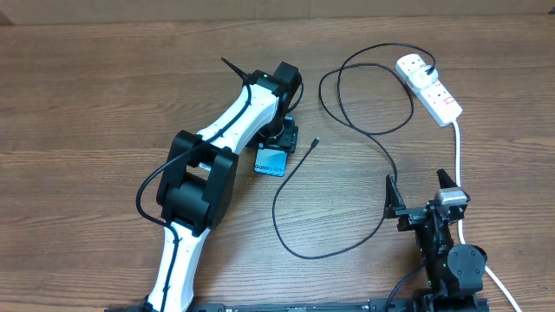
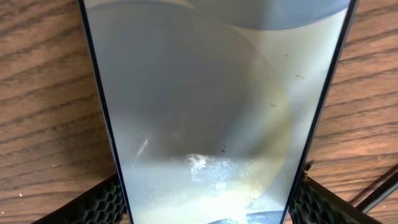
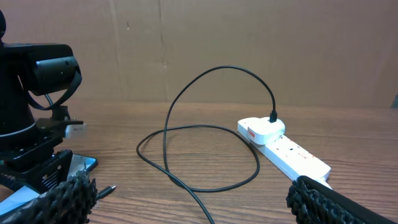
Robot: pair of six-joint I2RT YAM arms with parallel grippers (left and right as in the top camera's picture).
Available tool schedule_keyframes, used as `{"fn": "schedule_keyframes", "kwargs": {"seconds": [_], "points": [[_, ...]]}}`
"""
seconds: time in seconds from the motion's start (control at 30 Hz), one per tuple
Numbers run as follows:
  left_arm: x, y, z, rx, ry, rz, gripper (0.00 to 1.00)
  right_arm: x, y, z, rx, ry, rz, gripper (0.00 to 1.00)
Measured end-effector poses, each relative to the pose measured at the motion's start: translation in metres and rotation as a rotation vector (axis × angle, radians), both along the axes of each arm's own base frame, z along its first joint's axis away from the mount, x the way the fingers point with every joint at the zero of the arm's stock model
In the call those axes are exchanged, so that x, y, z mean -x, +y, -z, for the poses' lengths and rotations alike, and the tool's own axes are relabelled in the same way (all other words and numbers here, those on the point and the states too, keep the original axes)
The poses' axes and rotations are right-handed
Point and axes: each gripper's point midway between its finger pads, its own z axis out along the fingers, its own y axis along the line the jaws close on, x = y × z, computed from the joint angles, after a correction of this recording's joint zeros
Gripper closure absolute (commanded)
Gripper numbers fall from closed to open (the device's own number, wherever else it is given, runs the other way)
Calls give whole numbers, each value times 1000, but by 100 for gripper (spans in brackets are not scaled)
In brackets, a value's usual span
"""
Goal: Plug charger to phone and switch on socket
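The phone lies on the wooden table with its lit screen up. It fills the left wrist view. My left gripper is over it, its two finger pads pressed against the phone's long edges. The charger's black cable loops across the table, and its connector tip lies free just right of the phone. The tip also shows in the right wrist view. Its white plug sits in the socket at the far right. My right gripper is open and empty, near the front edge.
The socket's thick white lead runs down past my right gripper. The cable arcs up above the plug and its loops cover the table's middle. A cardboard wall stands behind the table.
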Motion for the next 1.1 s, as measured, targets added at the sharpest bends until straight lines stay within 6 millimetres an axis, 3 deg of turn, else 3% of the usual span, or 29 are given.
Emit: {"fn": "schedule_keyframes", "kwargs": {"seconds": [0.27, 0.53, 0.77, 1.1], "points": [[19, 3, -9, 9, 108, -13, 27, 0, 0, 0, 0, 0, 0, 0], [18, -20, -46, 155, 156, -34, 27, 0, 0, 0, 0, -1, 0, 0], [18, -36, -75, 436, 278, -128, 28, 0, 0, 0, 0, 0, 0, 0], [-6, -30, -123, 845, 393, -286, 28, 0, 0, 0, 0, 0, 0, 0]]}}
